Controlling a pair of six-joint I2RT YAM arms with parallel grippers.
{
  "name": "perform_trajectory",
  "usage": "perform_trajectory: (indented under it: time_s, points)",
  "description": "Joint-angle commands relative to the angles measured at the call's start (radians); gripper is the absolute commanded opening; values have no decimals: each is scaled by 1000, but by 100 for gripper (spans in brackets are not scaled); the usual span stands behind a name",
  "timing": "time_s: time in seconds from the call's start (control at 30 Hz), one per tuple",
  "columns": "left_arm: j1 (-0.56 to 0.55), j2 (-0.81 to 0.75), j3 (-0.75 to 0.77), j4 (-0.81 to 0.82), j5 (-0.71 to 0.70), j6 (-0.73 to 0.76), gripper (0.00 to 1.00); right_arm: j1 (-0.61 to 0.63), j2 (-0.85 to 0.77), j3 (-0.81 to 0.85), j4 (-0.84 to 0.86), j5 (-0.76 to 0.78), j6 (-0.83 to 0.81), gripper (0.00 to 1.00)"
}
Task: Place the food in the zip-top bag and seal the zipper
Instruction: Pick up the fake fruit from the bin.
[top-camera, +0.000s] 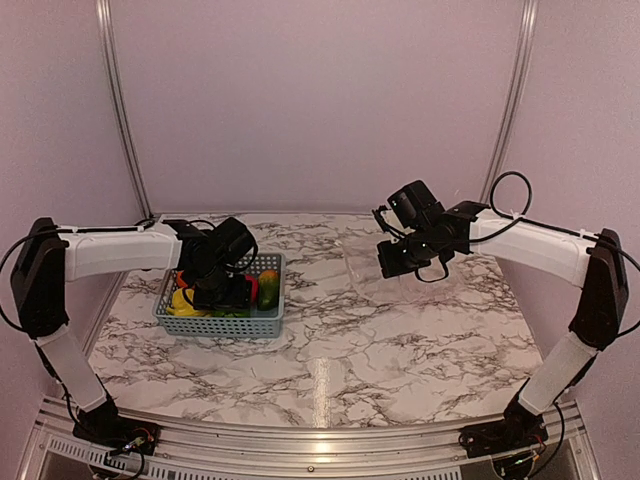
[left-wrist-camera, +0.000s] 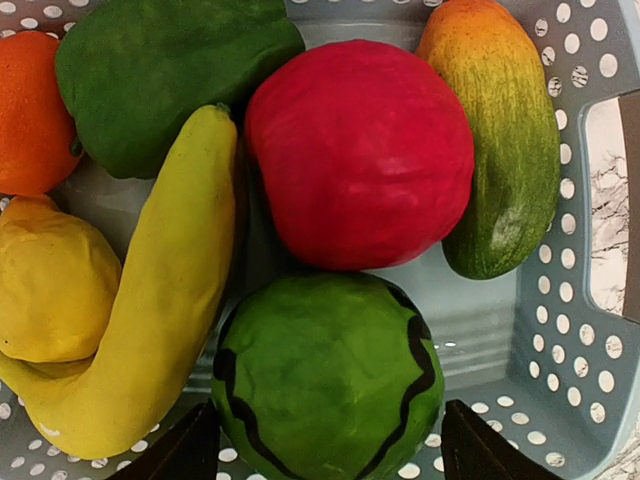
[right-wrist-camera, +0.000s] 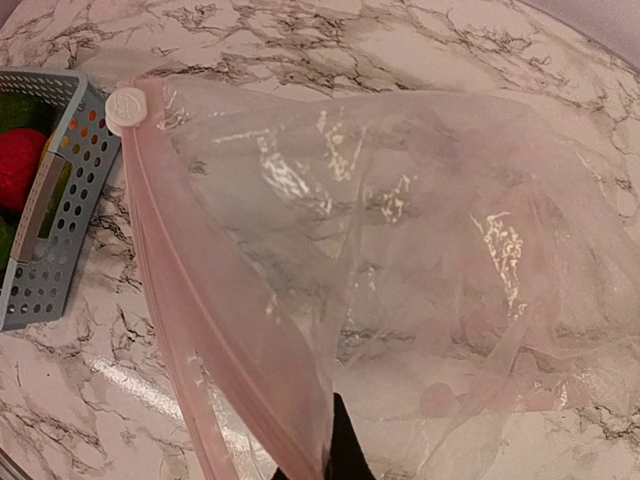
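Observation:
The food lies in a grey-blue basket (left-wrist-camera: 570, 330): green melon (left-wrist-camera: 320, 380), red apple (left-wrist-camera: 360, 150), mango (left-wrist-camera: 500, 140), banana (left-wrist-camera: 160, 300), lemon (left-wrist-camera: 50, 280), green pepper (left-wrist-camera: 160, 70) and orange (left-wrist-camera: 30, 110). My left gripper (left-wrist-camera: 330, 455) is down in the basket, open, one finger on each side of the melon with small gaps showing. The clear zip-top bag (right-wrist-camera: 420, 250) lies on the marble at the right. My right gripper (right-wrist-camera: 335, 440) is shut on its upper lip, lifting the mouth. The pink zipper (right-wrist-camera: 190, 300) runs to a white slider (right-wrist-camera: 126, 108).
The basket (top-camera: 215, 322) stands at the left of the marble table (top-camera: 350, 350), with its handled end (right-wrist-camera: 40, 290) a short way from the bag's mouth. Pale walls close the back and sides. The right arm (top-camera: 520, 235) hangs above the bag (top-camera: 370, 265).

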Motion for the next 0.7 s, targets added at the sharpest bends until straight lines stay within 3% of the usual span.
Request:
perform_trajectory:
  time_s: [0.0, 0.33, 0.67]
  points:
    - [9, 47, 18, -33, -7, -2, 79, 4, -30, -2, 20, -15, 14, 0]
    - [15, 110, 47, -30, 6, 11, 76, 4, -30, -6, 20, -10, 14, 0]
    - [18, 168, 77, -30, 21, 40, 82, 4, -11, 12, 23, -13, 14, 0]
